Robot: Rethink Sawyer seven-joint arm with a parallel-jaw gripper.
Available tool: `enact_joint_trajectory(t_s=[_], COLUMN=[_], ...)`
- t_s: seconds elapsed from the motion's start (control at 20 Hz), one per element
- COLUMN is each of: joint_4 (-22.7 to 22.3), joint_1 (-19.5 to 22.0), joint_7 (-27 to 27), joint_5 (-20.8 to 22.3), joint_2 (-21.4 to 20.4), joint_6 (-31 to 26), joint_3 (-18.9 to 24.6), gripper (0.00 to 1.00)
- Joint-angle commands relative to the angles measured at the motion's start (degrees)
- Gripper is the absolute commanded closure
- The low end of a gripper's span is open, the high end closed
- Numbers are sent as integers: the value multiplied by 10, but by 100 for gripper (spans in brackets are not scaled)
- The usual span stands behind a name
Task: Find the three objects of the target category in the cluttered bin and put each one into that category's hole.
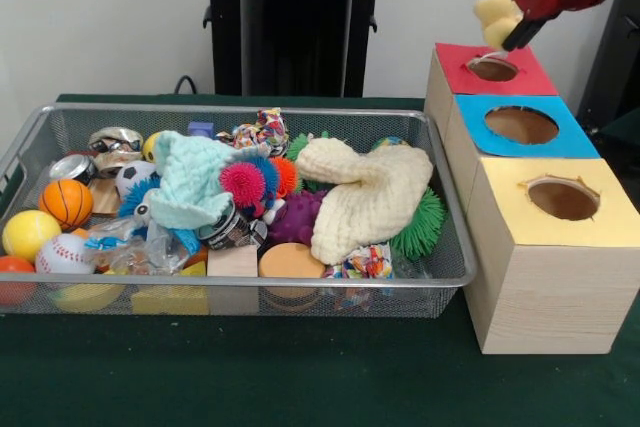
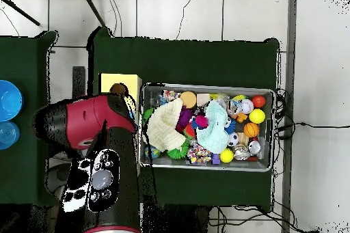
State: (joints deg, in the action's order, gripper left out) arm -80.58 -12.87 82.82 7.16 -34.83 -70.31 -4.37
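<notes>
In the front view my gripper (image 1: 507, 29) hangs at the top right, just above the round hole (image 1: 493, 68) in the red card face of the far wooden box. It is shut on a pale yellow soft object (image 1: 495, 11), held right over that hole. The wire mesh bin (image 1: 240, 110) lies to the left, full of clutter. It holds a cream knit hat (image 1: 365, 197), a mint knit hat (image 1: 195, 182), a small basketball (image 1: 66, 202), a baseball (image 1: 62, 255) and spiky balls. In the overhead view the bin (image 2: 205, 87) shows, and my arm (image 2: 102, 148) hides the gripper and the red box.
A blue-faced hole (image 1: 521, 125) and a yellow-faced hole (image 1: 563, 198) sit in boxes in front of the red one. The yellow box (image 2: 119, 80) peeks out beside my arm in the overhead view. The black pedestal (image 1: 295, 22) stands behind the bin. Green cloth (image 1: 300, 377) covers the table.
</notes>
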Motion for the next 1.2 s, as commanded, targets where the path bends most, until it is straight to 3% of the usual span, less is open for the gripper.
enact_joint_trajectory(t_s=[0.05,0.6,1.2], joint_4=[-83,-109,-92], joint_1=[5,-2,-29], joint_7=[157,170,184], joint_5=[-26,-62,-72], joint_2=[59,81,96], joint_6=[89,125,79], joint_3=[18,14,-9], gripper=[100,100,100])
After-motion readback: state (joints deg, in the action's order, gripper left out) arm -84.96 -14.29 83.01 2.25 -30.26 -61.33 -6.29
